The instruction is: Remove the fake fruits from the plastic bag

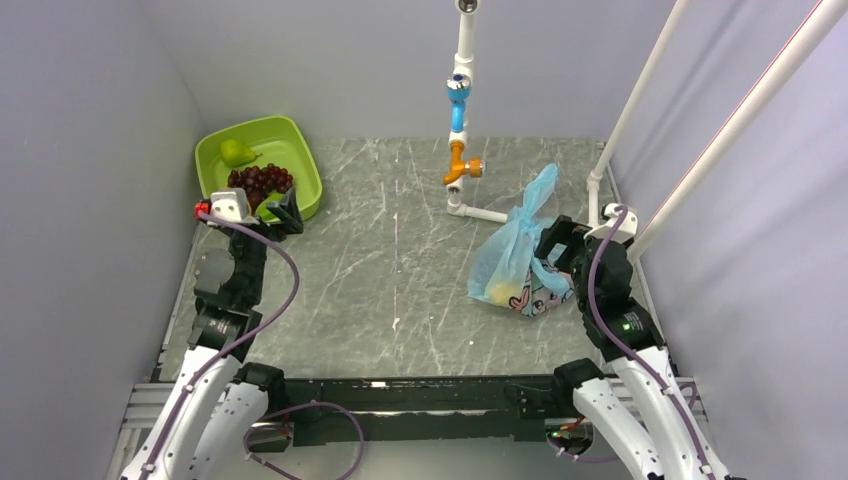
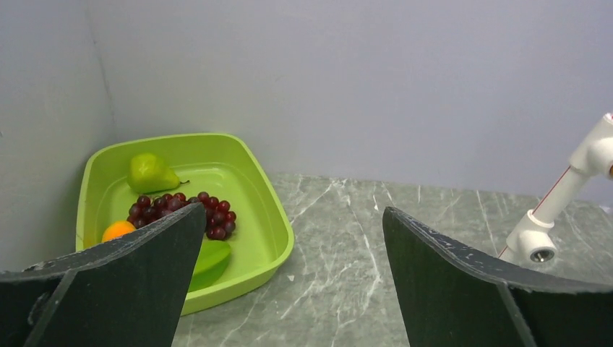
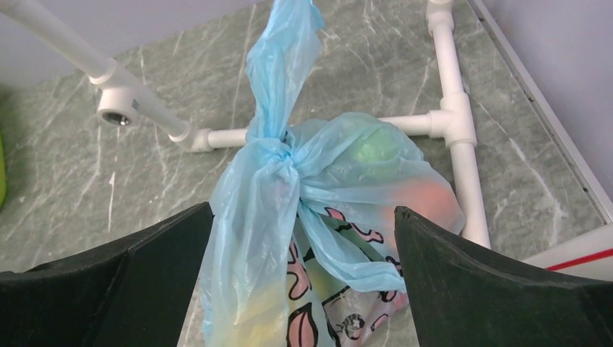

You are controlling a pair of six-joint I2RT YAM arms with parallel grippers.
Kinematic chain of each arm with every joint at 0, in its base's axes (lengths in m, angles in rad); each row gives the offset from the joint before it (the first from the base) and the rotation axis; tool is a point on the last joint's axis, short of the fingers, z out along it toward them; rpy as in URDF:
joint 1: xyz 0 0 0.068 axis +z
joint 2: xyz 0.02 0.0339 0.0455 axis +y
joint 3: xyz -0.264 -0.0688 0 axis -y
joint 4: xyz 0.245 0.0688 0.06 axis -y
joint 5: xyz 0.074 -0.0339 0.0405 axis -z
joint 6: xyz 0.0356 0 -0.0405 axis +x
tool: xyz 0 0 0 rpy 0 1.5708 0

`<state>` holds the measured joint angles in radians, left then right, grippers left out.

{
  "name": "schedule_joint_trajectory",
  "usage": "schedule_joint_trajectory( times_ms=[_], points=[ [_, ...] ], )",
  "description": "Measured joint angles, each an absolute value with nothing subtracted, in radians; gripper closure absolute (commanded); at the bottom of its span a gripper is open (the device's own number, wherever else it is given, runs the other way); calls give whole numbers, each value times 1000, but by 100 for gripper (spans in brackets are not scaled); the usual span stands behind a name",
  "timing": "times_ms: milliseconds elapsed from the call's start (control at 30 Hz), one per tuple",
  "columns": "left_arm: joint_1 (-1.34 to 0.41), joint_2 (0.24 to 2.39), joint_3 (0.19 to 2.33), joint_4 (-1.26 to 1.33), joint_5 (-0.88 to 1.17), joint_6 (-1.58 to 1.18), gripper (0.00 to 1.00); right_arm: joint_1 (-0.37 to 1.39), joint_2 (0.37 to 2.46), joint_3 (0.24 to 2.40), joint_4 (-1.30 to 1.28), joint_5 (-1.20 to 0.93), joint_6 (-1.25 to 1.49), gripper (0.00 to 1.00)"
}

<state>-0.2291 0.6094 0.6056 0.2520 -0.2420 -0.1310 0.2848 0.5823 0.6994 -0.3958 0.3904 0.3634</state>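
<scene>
Currently the right gripper point(image 3: 302, 210) gapes wide short of the knotted plastic bag point(image 3: 318, 166), fake fruits point(image 3: 376, 148) showing through it, near the table's right edge, while the left gripper point(image 2: 294, 211) hangs equally spread beside the green tub point(image 2: 278, 231) in the far left corner.
</scene>
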Motion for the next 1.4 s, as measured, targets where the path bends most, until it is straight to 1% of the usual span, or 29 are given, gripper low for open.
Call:
schedule_joint_trajectory(
  times_ms=[367, 500, 800, 933, 1067, 1133, 1167, 1300, 1400],
  points=[
    [-237, 599, 597, 171, -178, -124, 1, 285, 639, 723, -448, 413, 400, 0],
    [-262, 626, 627, 104, -177, -125, 1, 285, 678, 741, -473, 407, 440, 0],
    [-345, 679, 668, 26, -174, -89, 1, 285, 827, 736, -487, 306, 554, 0],
    [-358, 684, 675, 9, -128, -77, 0, 285, 883, 710, -458, 259, 561, 0],
    [-368, 717, 702, -12, -78, -67, 4, 286, 957, 708, -417, 225, 568, 1],
    [-370, 746, 722, -34, -60, -67, 4, 286, 991, 707, -401, 220, 582, 10],
    [-372, 761, 731, -39, -51, -67, 2, 286, 1010, 706, -390, 215, 594, 11],
    [-386, 816, 758, -81, -22, -67, 1, 286, 1042, 692, -357, 201, 631, 26],
    [-399, 849, 770, -113, -7, -65, 1, 292, 1042, 676, -334, 191, 640, 45]
  ],
)
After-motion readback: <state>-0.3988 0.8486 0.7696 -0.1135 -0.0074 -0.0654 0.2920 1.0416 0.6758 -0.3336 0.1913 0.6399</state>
